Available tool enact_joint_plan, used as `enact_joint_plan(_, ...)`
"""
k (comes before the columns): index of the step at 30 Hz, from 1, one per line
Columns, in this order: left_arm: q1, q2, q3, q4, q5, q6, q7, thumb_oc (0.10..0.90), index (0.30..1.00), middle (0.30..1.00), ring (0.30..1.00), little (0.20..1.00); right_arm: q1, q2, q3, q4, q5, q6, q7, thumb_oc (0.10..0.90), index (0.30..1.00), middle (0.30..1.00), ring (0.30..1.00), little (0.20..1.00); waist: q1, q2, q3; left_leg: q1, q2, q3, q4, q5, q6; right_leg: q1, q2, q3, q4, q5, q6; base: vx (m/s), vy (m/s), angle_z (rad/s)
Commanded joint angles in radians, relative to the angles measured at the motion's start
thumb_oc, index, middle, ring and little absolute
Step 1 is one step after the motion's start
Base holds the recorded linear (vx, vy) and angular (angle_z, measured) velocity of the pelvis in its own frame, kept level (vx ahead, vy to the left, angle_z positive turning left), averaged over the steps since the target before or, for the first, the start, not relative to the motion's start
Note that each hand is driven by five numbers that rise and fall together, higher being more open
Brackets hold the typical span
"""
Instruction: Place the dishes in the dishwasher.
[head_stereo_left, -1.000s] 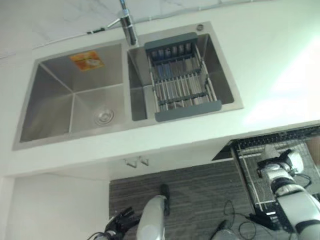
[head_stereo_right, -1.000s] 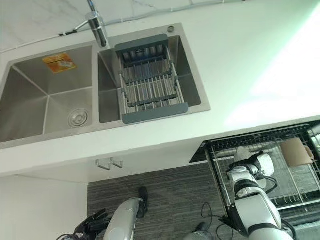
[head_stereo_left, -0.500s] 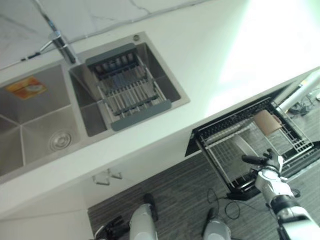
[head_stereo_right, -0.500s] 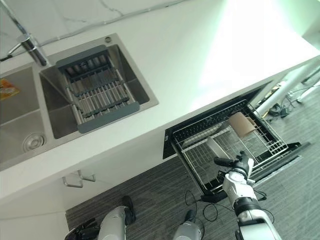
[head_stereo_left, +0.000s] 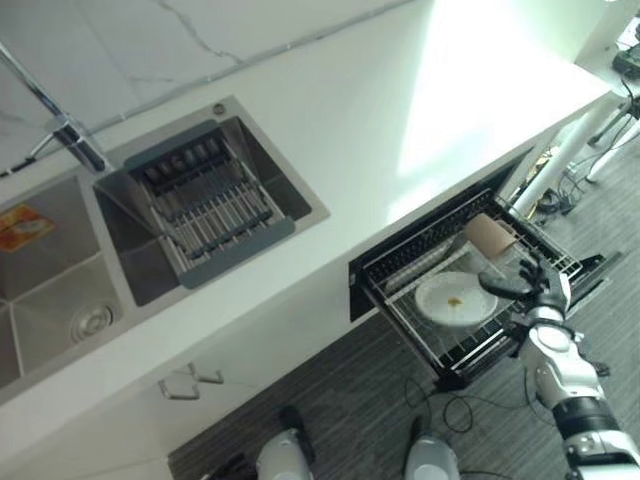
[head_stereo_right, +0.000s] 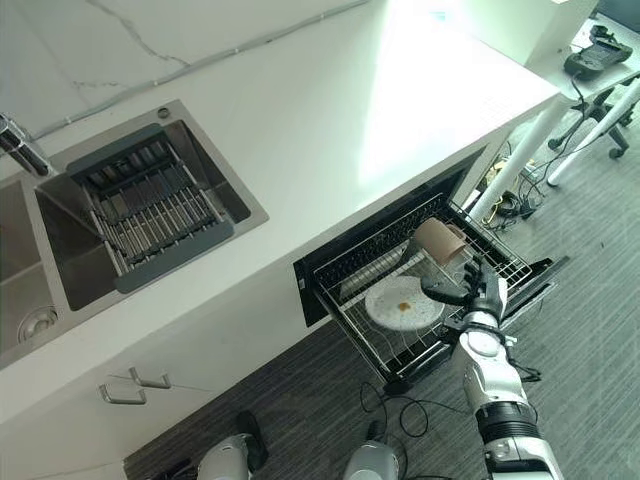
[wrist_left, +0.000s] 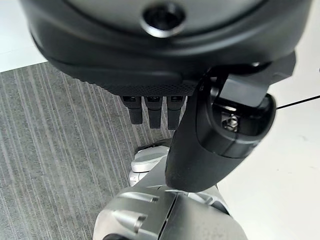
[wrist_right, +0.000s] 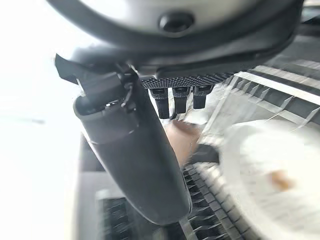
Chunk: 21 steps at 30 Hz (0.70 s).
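Your plate (head_stereo_left: 455, 298) and cup (head_stereo_left: 489, 236) sit in the dishwasher rack (head_stereo_left: 420, 262). Your right hand (head_stereo_right: 480, 288) hovers beside them, fingers spread, holding nothing. The sink basket (head_stereo_left: 205, 205) looks empty.

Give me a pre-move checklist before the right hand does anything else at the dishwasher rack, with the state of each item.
1. Dishwasher rack pulled out from under the counter: ok.
2. White plate lying in the rack: ok.
3. Brown cup in the rack, beside the plate: ok.
4. Right hand open, holding nothing, at the rack's outer edge: ok.
5. Left hand holding nothing, fingers straight, over the floor: ok.
6. Drainer basket in the sink has no dishes left: ok.
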<state>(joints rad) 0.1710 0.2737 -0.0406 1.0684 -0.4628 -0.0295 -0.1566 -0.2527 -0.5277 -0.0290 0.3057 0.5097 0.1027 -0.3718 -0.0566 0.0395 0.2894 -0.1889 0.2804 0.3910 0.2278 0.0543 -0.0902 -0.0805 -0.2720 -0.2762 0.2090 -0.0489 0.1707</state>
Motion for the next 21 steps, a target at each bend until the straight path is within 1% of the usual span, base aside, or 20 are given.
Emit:
enact_joint_plan(1,-0.040,-0.090,-0.048,-0.027,0.038,-0.019,-0.027,0.800,0.900,0.900,0.900,0.900,-0.060,-0.095,-0.089,-0.074,-0.092,-0.075,0.006,0.800,0.900,0.900,0.900,0.900,-0.007,0.001,-0.054,0.088,0.115,-0.017,0.072,-0.102,-0.124,-0.059,0.013,-0.033,0.091,-0.070,-0.035,0.04,0.023,-0.02)
enact_joint_plan(5,-0.024,-0.097,-0.032,-0.031,0.050,-0.025,-0.031,0.800,0.900,0.900,0.900,0.900,-0.040,-0.117,-0.126,-0.152,-0.105,-0.054,0.033,0.800,0.900,0.900,0.900,0.900,-0.017,-0.001,-0.065,0.101,0.118,-0.005,0.072,-0.104,-0.125,-0.047,0.017,-0.032,0.091,-0.077,-0.037,0.04,0.035,-0.10)
enact_joint_plan(10,-0.014,-0.105,-0.010,-0.039,0.055,-0.020,-0.025,0.800,0.900,0.900,0.900,0.900,-0.031,-0.119,-0.163,-0.256,-0.107,-0.071,0.022,0.800,0.900,0.900,0.900,0.900,-0.027,-0.008,-0.078,0.118,0.124,0.009,0.072,-0.106,-0.127,-0.035,0.015,-0.035,0.091,-0.080,-0.034,0.05,0.030,-0.08)
enact_joint_plan(13,-0.006,-0.107,-0.002,-0.039,0.051,-0.018,-0.015,0.800,0.900,0.900,0.900,0.900,-0.015,-0.125,-0.210,-0.337,-0.135,-0.105,-0.050,0.800,0.900,0.900,0.900,0.900,-0.036,-0.013,-0.088,0.132,0.126,0.023,0.072,-0.113,-0.125,-0.028,0.016,-0.033,0.091,-0.082,-0.031,0.04,0.015,-0.12)
enact_joint_plan(17,-0.001,-0.108,0.007,-0.026,0.056,-0.023,-0.007,0.800,0.900,0.900,0.900,0.900,0.016,-0.140,-0.274,-0.382,-0.177,-0.143,-0.138,0.800,0.900,0.900,0.900,0.900,-0.046,-0.017,-0.096,0.140,0.125,0.033,0.072,-0.121,-0.122,-0.022,0.020,-0.028,0.091,-0.086,-0.029,0.02,-0.011,-0.09)
enact_joint_plan(18,0.003,-0.107,0.010,-0.020,0.057,-0.025,-0.005,0.800,0.900,0.900,0.900,0.900,0.037,-0.146,-0.306,-0.395,-0.180,-0.156,-0.171,0.800,0.900,0.900,0.900,0.900,-0.050,-0.017,-0.099,0.142,0.126,0.036,0.072,-0.123,-0.121,-0.021,0.022,-0.025,0.091,-0.088,-0.028,0.02,-0.031,-0.09)
enact_joint_plan(21,0.004,-0.101,0.023,-0.005,0.059,-0.027,-0.005,0.800,0.900,0.900,0.900,0.900,0.076,-0.151,-0.361,-0.401,-0.174,-0.190,-0.209,0.800,0.900,0.900,0.900,0.900,-0.061,-0.017,-0.105,0.145,0.129,0.040,0.072,-0.125,-0.123,-0.021,0.028,-0.020,0.091,-0.091,-0.029,0.01,-0.058,-0.06)
